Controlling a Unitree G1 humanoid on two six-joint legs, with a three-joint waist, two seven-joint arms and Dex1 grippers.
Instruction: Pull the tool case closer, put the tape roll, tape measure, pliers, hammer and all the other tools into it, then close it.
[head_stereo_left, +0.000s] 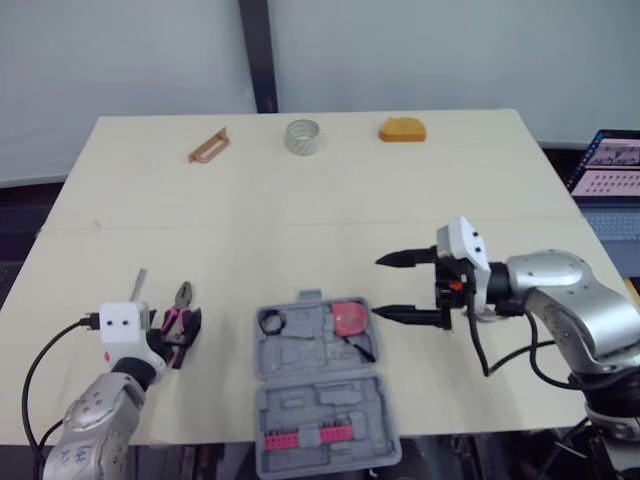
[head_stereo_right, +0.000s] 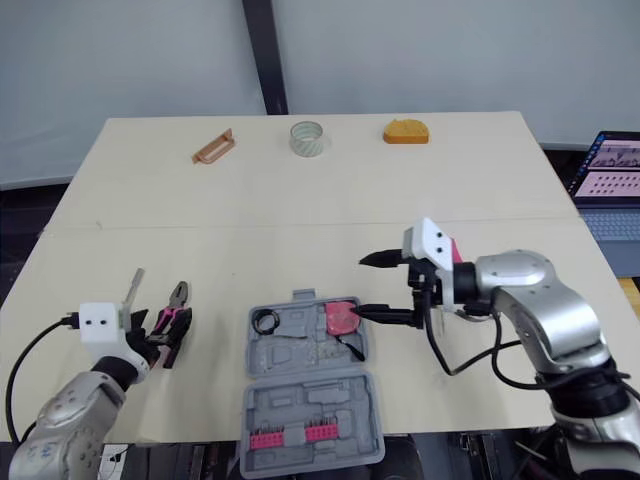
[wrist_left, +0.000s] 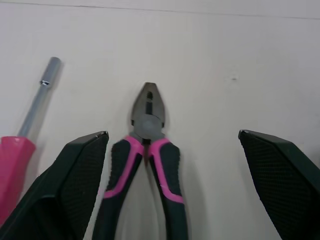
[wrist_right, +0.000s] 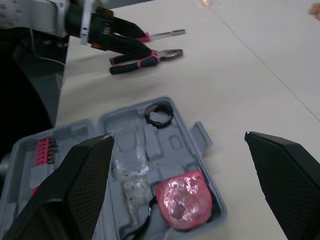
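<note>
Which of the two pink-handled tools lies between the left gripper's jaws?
The pliers, between the open jaws of the left gripper; the screwdriver lies outside them, beside one jaw.

The pliers (wrist_left: 147, 150) lose their handle ends past the left wrist view's edge, and so does the screwdriver (wrist_left: 15, 160) with its pink grip. Seen from the head, the left gripper (head_stereo_left: 178, 328) covers part of those handles. The tool case (wrist_right: 172, 145) is cropped in the right wrist view. At 11 o'clock on the table (head_stereo_left: 300, 210), a brown item (head_stereo_left: 209, 146) is too small to name. At 3 o'clock, a laptop (head_stereo_left: 608, 165) is cut by the frame.
</note>
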